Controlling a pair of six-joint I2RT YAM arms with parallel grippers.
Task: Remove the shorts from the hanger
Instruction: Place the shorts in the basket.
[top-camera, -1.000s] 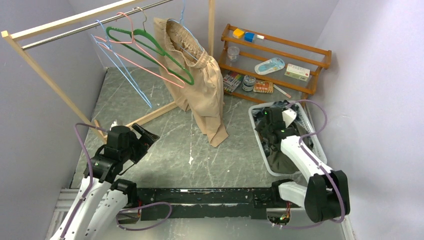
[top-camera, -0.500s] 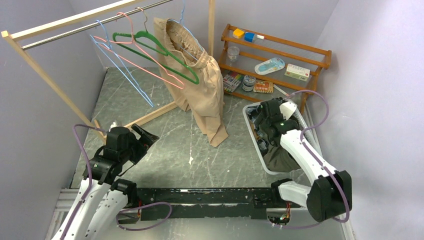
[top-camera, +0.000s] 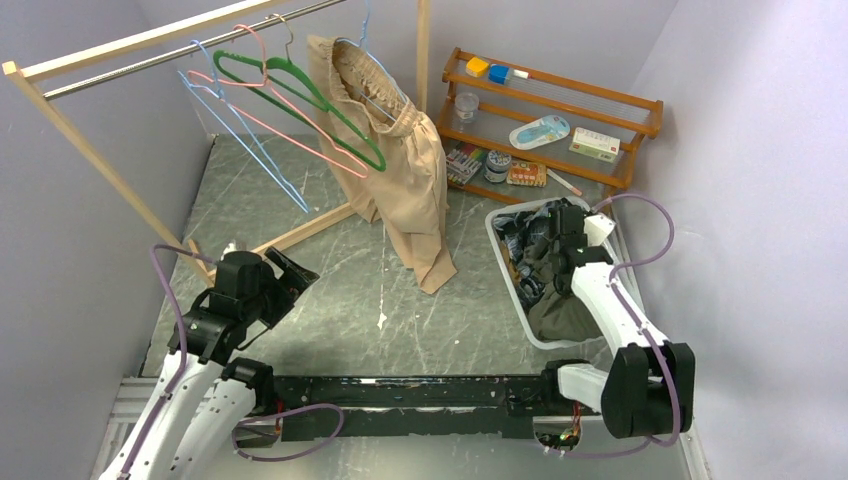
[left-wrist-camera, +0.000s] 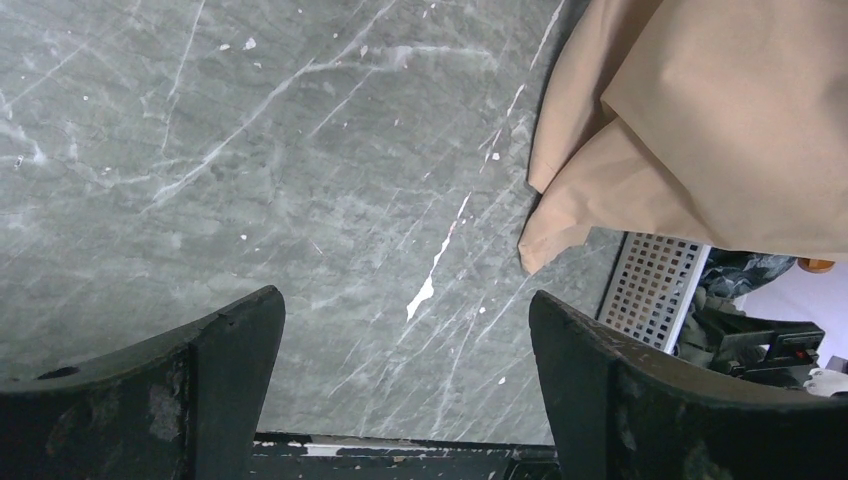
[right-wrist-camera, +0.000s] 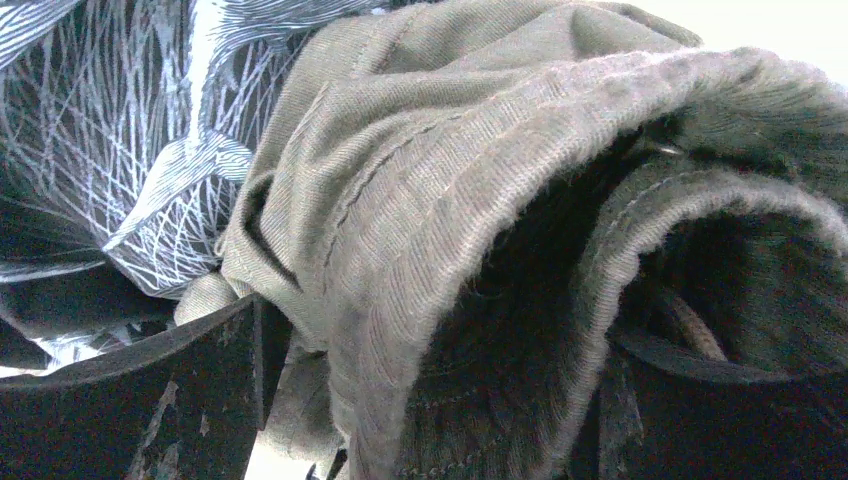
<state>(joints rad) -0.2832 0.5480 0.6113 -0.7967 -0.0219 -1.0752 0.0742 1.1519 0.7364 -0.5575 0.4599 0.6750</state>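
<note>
The tan-brown shorts (top-camera: 405, 170) hang by the waistband from a wire hanger (top-camera: 362, 45) on the rail, their leg ends touching the floor; they also show in the left wrist view (left-wrist-camera: 700, 130). The olive green shorts (top-camera: 560, 300) and the dark navy patterned shorts (top-camera: 520, 245) lie in the white basket (top-camera: 510, 280). My right gripper (top-camera: 548, 235) is low in the basket, jaws wide apart, with a fold of olive cloth (right-wrist-camera: 420, 200) lying between them (right-wrist-camera: 420, 330) and navy cloth (right-wrist-camera: 120, 150) beside it. My left gripper (top-camera: 290, 275) hovers open and empty over the floor (left-wrist-camera: 405, 310). No other beige shorts in view.
Empty green (top-camera: 300, 95), pink (top-camera: 262, 110) and blue (top-camera: 250, 150) hangers hang on the wooden rack's rail (top-camera: 150, 55). A wooden shelf (top-camera: 550, 110) with small items stands at the back right. The rack's foot bar runs across the floor behind my left gripper.
My right gripper has moved toward the far right end of the basket. The green hanger swings on the rail. The left arm has not moved.
</note>
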